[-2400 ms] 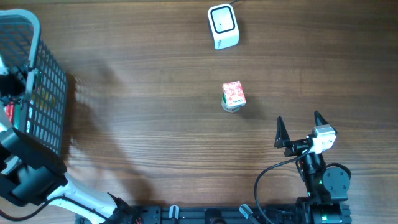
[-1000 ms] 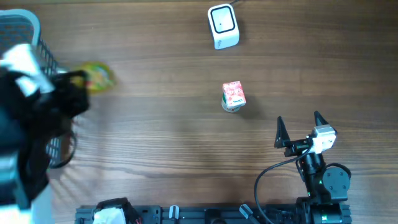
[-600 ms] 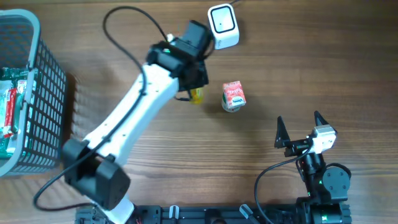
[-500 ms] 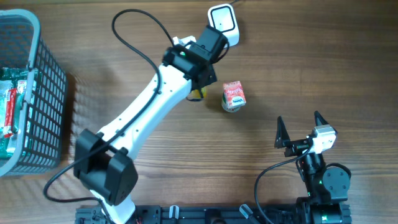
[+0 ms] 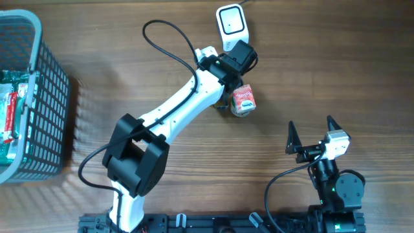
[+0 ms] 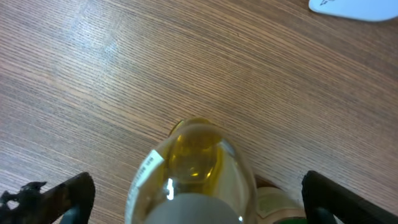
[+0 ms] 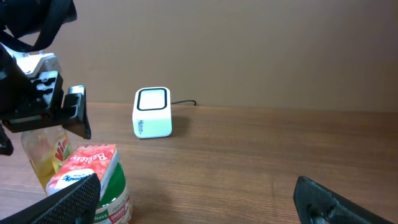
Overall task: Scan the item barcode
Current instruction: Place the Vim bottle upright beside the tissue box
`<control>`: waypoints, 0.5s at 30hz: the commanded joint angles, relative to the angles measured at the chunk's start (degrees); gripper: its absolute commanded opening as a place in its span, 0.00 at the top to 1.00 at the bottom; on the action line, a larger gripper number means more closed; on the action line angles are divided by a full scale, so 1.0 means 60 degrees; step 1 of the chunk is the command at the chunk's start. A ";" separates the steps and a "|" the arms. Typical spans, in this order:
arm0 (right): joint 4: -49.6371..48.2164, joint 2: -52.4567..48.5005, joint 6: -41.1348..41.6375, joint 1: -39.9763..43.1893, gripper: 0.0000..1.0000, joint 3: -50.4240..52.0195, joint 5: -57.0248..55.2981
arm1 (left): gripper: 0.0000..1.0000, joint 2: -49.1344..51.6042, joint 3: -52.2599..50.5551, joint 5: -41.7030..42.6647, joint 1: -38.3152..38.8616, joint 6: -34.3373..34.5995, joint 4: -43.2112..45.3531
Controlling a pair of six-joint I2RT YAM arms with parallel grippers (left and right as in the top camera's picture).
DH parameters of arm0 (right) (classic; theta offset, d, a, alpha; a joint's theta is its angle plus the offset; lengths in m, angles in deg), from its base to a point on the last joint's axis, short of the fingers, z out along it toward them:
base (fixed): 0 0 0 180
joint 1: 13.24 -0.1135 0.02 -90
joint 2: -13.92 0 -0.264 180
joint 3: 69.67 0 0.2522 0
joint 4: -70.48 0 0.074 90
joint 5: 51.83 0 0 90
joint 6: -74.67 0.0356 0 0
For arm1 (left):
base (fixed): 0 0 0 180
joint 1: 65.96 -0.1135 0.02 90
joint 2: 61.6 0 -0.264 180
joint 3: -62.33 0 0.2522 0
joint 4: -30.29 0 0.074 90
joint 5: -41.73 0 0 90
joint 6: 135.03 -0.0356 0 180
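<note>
A little clear plastic bottle of yellow liquid (image 7: 40, 158) stands straight up on the brown wooden table (image 5: 129, 52), just beside a red and green carton (image 5: 244, 98). It is right under the left claw (image 6: 196, 183), whose fingers are spread wide on both sides and hold nothing. The white box scanner (image 5: 231, 21) sits just behind, on the far side. The right claw (image 5: 310, 122), spread wide too, is well apart at the near right, so I think this is the left arm's job.
</note>
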 commanded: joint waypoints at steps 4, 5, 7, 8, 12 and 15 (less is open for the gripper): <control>-0.0058 0.0015 0.0058 0.0011 0.00 0.0007 -0.0011 | 0.00 -0.1840 0.0076 -0.0277 -0.0098 -0.1869 0.0645; -0.0058 0.0015 0.0062 0.0011 0.00 0.0007 -0.0011 | 0.00 -0.2317 0.0076 -0.0335 -0.0244 -0.1912 0.0765; -0.0058 0.0000 0.0058 0.0011 0.00 0.0007 -0.0015 | 0.00 -0.3526 0.0076 -0.0455 -0.0823 -0.2350 0.1133; -0.0058 0.0000 0.0058 0.0011 0.00 0.0007 -0.0015 | 0.00 -0.4029 0.0076 -0.0455 -0.1166 -0.2707 0.1249; -0.0058 0.0000 0.0058 0.0011 0.00 0.0007 -0.0015 | 0.00 -0.6142 0.0076 -0.0488 -0.3759 -0.5384 0.1228; -0.0058 0.0000 0.0062 0.0011 0.00 0.0007 -0.0015 | 0.00 -0.7348 0.0076 -0.0488 -0.6699 -0.7639 0.1450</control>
